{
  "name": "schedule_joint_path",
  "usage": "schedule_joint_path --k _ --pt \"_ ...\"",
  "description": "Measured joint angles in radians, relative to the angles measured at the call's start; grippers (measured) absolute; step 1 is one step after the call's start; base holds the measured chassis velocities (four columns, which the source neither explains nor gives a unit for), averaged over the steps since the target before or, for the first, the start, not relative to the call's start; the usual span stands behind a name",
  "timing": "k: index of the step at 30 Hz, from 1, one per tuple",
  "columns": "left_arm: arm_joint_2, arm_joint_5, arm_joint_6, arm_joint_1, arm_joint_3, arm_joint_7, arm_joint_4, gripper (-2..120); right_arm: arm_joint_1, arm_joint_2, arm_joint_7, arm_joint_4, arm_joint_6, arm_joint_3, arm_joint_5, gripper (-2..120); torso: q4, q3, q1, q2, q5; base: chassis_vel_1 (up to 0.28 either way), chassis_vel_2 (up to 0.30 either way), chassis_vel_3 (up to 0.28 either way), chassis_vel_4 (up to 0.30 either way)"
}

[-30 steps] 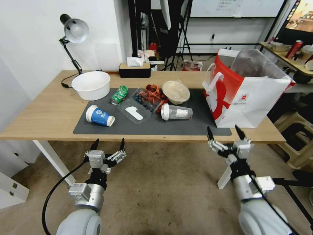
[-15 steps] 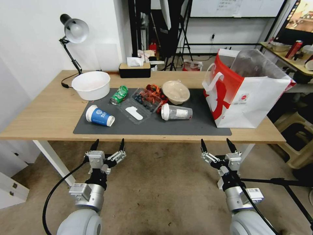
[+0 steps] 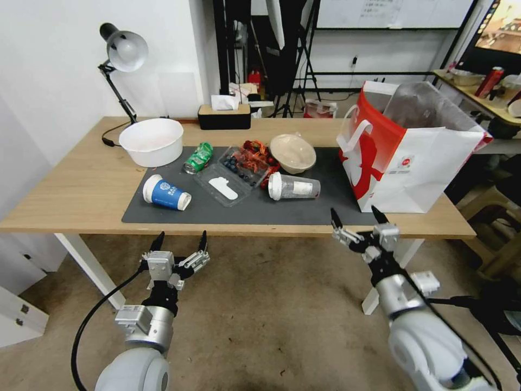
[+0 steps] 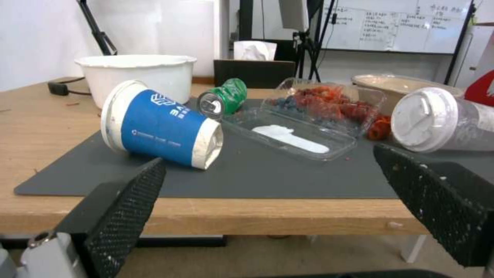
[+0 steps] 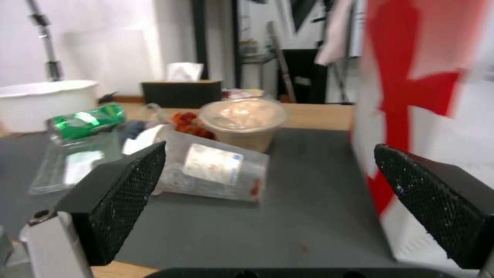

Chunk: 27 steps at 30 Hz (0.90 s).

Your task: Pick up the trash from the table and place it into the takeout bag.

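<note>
Trash lies on the table's (image 3: 81,184) dark mat: a blue paper cup (image 3: 165,194) (image 4: 159,129) on its side, a crushed green can (image 3: 198,158) (image 4: 224,100), a clear clamshell (image 3: 233,174) (image 4: 308,119), red shells (image 3: 258,155), a beige lidded bowl (image 3: 293,153) (image 5: 244,119) and a clear lidded cup (image 3: 294,187) (image 5: 211,170) lying down. At the mat's right end stands the takeout bag (image 3: 407,152) (image 5: 427,96), its top open. My left gripper (image 3: 182,239) (image 4: 268,156) is held open just in front of the front edge, facing the blue cup. My right gripper (image 3: 355,214) (image 5: 268,146) is open at the front edge, between the clear cup and the bag.
A white bowl (image 3: 152,141), a desk lamp (image 3: 124,51) and a black tissue box (image 3: 224,115) stand at the back of the table. White table legs (image 3: 89,266) drop below the front edge. A stool and a side table stand to the right.
My right gripper drew back from the table edge, then moved forward again and shifted left to the front edge by the bag. The left arm and the trash have not moved.
</note>
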Motion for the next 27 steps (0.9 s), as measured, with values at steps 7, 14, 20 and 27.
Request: schedule_joint_path --k 7,14,20,27 --pt "-0.008 0.004 0.0 0.001 0.0 0.0 0.001 100 0.128 -0.101 -0.089 -0.06 -0.081 -0.007 0.045 100 0.0 0.0 0.0 0.0 0.0 0.0 0.0 0.0 0.0" --pt "-0.021 0.016 -0.002 0.002 0.0 0.001 0.005 100 0.295 -0.24 -0.258 -0.152 -0.112 -0.079 0.078 100 0.0002 0.0 0.0 0.0 -0.0002 0.0 0.0 0.0 0.0" --pt "-0.023 0.034 -0.004 0.003 0.006 0.003 0.005 100 0.492 -0.341 -0.401 -0.296 -0.1 -0.22 0.103 100 -0.0002 0.0 0.0 0.0 0.0001 0.0 0.0 0.0 0.0" --pt "-0.023 0.056 -0.004 0.002 0.021 0.008 0.005 100 0.729 -0.337 -0.45 -0.462 -0.088 -0.401 0.106 100 0.0004 0.0 0.0 0.0 -0.0004 0.0 0.0 0.0 0.0"
